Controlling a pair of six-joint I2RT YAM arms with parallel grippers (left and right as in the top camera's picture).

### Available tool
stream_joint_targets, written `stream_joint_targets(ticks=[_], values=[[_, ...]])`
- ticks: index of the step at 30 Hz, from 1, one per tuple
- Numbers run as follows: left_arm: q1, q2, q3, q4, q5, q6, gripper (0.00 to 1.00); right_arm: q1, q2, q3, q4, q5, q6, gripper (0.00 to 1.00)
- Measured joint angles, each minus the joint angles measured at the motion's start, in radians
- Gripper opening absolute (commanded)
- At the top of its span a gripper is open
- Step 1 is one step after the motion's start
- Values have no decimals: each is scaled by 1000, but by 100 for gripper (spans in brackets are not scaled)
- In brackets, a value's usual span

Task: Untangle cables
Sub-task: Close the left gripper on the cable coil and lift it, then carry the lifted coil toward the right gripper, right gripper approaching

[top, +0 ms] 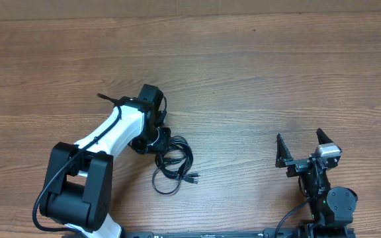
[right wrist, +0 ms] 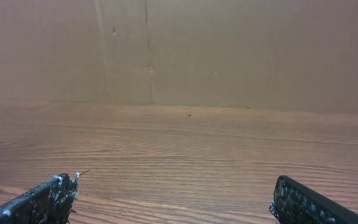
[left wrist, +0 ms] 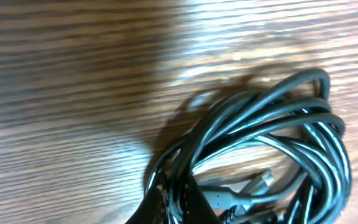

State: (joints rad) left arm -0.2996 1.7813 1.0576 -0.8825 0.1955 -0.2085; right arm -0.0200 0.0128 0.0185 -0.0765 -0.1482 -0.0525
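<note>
The cables [top: 172, 162] are lying as one dark, looped bundle on the worktop [top: 256, 73], near its middle and close under the left arm [top: 114, 129]; the loops are crossing over one another and a plug end [left wrist: 263, 182] is poking out from inside the coil, so, as I judge it, the untangling is barely beginning and nearly all of it is left to do; no strand is lying apart from the rest; the left jaws are sitting low at the upper left edge of the bundle, touching it or just beside it; in the left wrist view both dark fingers are showing right against the strands, and these jaws are clenched, most likely on a strand; the right arm [top: 329, 198] is sitting well apart at the near right edge, and the right jaws are standing wide and released, grasping nothing, with only bare wood between them; no box, tray or other container is showing in any view, so nothing is resting in one.
</note>
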Motion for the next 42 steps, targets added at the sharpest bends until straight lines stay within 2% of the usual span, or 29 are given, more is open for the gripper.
stream_joint_targets(ticks=[6, 15, 24, 29, 34, 38, 42], values=[[0, -7, 109, -19, 117, 57, 4, 0, 0, 0, 1, 0, 0, 100], [0, -235, 315, -23, 195, 111, 4, 0, 0, 0, 1, 0, 0, 100], [0, -325, 322, -30, 245, 138, 4, 0, 0, 0, 31, -1, 1, 100], [0, -357, 322, -27, 284, 147, 4, 0, 0, 1, 110, -7, 123, 100], [0, -366, 322, 15, 356, 161, 4, 0, 3, 92, -51, -47, 253, 100], [0, -366, 322, 25, 419, 198, 4, 0, 36, 280, -214, -69, 291, 100], [0, -366, 322, 80, 548, 246, 4, 0, 174, 535, -419, -115, 311, 100]])
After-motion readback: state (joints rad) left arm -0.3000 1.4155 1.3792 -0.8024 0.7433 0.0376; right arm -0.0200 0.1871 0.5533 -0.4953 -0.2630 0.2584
